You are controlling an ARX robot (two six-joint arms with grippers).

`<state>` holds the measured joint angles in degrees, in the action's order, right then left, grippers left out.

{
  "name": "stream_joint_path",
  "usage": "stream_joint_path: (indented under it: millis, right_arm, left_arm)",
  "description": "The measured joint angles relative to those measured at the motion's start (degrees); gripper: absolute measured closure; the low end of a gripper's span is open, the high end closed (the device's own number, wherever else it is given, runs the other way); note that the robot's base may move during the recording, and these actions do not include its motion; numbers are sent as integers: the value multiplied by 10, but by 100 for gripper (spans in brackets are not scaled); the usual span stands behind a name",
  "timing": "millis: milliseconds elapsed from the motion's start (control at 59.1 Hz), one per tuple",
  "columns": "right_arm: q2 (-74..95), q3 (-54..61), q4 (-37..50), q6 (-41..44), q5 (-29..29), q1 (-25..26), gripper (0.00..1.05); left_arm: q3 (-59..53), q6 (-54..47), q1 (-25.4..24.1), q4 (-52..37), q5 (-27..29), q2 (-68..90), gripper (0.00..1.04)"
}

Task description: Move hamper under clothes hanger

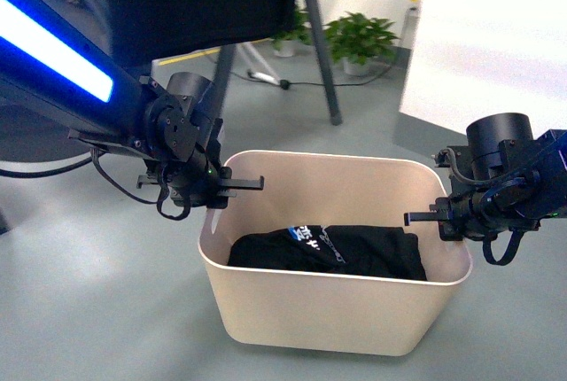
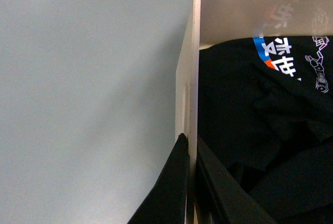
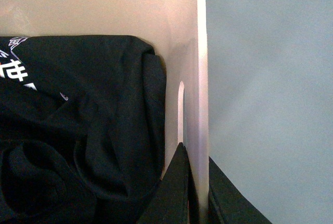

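Hamper (image 1: pixel 337 310) walls sit pinched, left tool (image 2: pixel 191 140) and right tool (image 3: pixel 197 152) each clenched narrowly on one short side.

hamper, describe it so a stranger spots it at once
Held above the grey floor, near the dark grey metal rack's slanted leg, is a beige rounded plastic tub. Unlike the potted plants behind, it holds a crumpled black printed T-shirt.

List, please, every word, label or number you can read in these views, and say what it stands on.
On the black T-shirt in the hamper, blue-and-orange patch: white Chinese-style characters, cut by folds, not reliably readable.
Same shirt, white outline graphic: lettering too small to read.
No other text shows.
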<state>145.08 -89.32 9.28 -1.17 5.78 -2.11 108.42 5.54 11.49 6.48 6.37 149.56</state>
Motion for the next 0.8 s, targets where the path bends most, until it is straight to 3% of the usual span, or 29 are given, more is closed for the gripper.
stream_joint_path:
  millis: [643, 796]
  right_arm:
    - [0, 0, 0, 0, 1, 1, 102]
    - [-1, 1, 0, 1, 14, 23, 102]
  left_arm:
    - [0, 0, 2, 0, -1, 0, 101]
    - [0, 0, 24, 0, -16, 0, 101]
